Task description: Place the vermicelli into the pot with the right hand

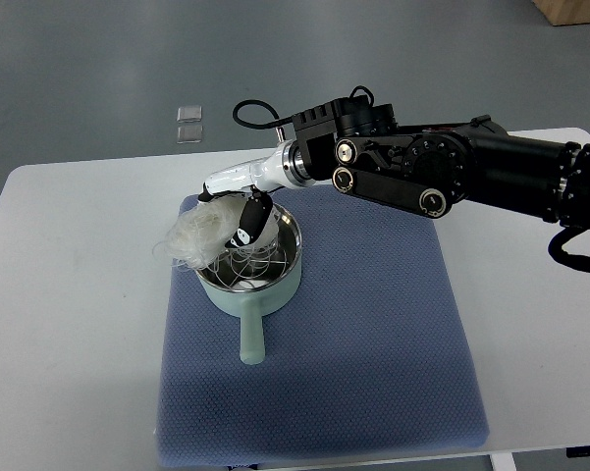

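Observation:
A pale green pot (248,290) with a steel inside and a handle pointing toward the near edge stands on the blue mat. Loose vermicelli strands show inside it. My right hand (238,218), white with black fingers, hangs over the pot's left rim, shut on a bundle of white vermicelli (194,238). The bundle droops across the rim, partly over the pot and partly outside it to the left. The right arm (442,167) reaches in from the right edge. The left arm is out of view.
A blue padded mat (373,334) covers the middle of the white table (69,324). Two small clear packets (188,123) lie on the grey floor beyond the table's far edge. A brown box corner (574,10) shows at top right.

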Motion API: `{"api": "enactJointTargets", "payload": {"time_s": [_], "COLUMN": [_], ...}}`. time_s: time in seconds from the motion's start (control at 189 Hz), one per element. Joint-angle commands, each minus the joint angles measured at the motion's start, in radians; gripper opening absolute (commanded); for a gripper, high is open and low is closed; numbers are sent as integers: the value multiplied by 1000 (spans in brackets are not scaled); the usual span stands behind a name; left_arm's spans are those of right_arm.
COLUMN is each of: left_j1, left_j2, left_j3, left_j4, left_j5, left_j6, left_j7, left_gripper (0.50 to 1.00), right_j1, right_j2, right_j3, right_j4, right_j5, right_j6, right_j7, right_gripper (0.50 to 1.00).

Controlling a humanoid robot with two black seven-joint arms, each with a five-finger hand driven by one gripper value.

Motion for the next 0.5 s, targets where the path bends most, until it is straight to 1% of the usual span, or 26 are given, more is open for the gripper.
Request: {"api": "enactJointTargets", "payload": {"time_s": [0.0,0.058,0.064,0.069,0.074,0.079,0.085,0.09,0.095,0.101,0.106,0.111,0.117,0.148,0.191,0.217,0.254,0.276,0.281,0.286,0.291,0.297,0.302,0.313,0.413,0.493], "left_j1": [0,0,0,0,0,0,0,0,0,0,0,0,0,0,0,0,0,0,0,0,0,0,0,0,0,0], "left_j2": [0,0,0,0,0,0,0,0,0,0,0,0,0,0,0,0,0,0,0,0,0,0,0,0,0,0], "left_j3": [0,0,0,0,0,0,0,0,0,0,0,0,0,0,0,0,0,0,0,0,0,0,0,0,0,0], "left_j4": [0,2,2,2,2,2,2,2,2,2,2,2,2,2,2,2,2,2,2,2,2,2,2,2,2,2], "left_j5": [0,0,0,0,0,0,0,0,0,0,0,0,0,0,0,0,0,0,0,0,0,0,0,0,0,0], "left_j6": [0,0,0,0,0,0,0,0,0,0,0,0,0,0,0,0,0,0,0,0,0,0,0,0,0,0], "left_j7": [0,0,0,0,0,0,0,0,0,0,0,0,0,0,0,0,0,0,0,0,0,0,0,0,0,0], "left_gripper": [1000,1000,1000,1000,1000,1000,1000,1000,1000,1000,1000,1000,1000,1000,1000,1000,1000,1000,1000,1000,1000,1000,1000,1000,1000,1000], "right_j1": [-26,-32,-32,-32,-32,-32,-34,-34,-34,-34,-34,-34,-34,-37,-37,-37,-37,-37,-37,-37,-37,-37,-37,-37,-37,-23], "right_j2": [0,0,0,0,0,0,0,0,0,0,0,0,0,0,-1,-1,-3,-3,-4,-4,-4,-4,-4,-6,-16,-52], "right_j3": [-3,-3,-3,-3,-5,-5,-5,-5,-5,-5,-5,-5,-5,-3,-3,-1,-1,0,0,0,2,2,2,3,11,28], "right_j4": [-9,-9,-9,-9,-9,-9,-9,-9,-9,-9,-11,-11,-9,-9,-9,-9,-9,-11,-9,-9,-11,-11,-11,-9,-9,-8], "right_j5": [-39,-44,-44,-44,-44,-44,-44,-44,-44,-44,-44,-44,-44,-44,-44,-44,-44,-44,-44,-44,-44,-44,-42,-42,-38,-25], "right_j6": [0,3,3,3,3,3,3,3,3,3,3,3,5,6,6,9,9,11,14,14,14,14,15,17,18,20], "right_j7": [2,2,2,2,2,2,2,2,2,2,2,2,2,2,2,2,2,2,2,2,2,2,2,2,2,2], "right_gripper": [500,500,511,511,583,584,659,660,716,717,758,758,778,780,801,827,844,864,876,876,893,893,909,917,926,926]}}
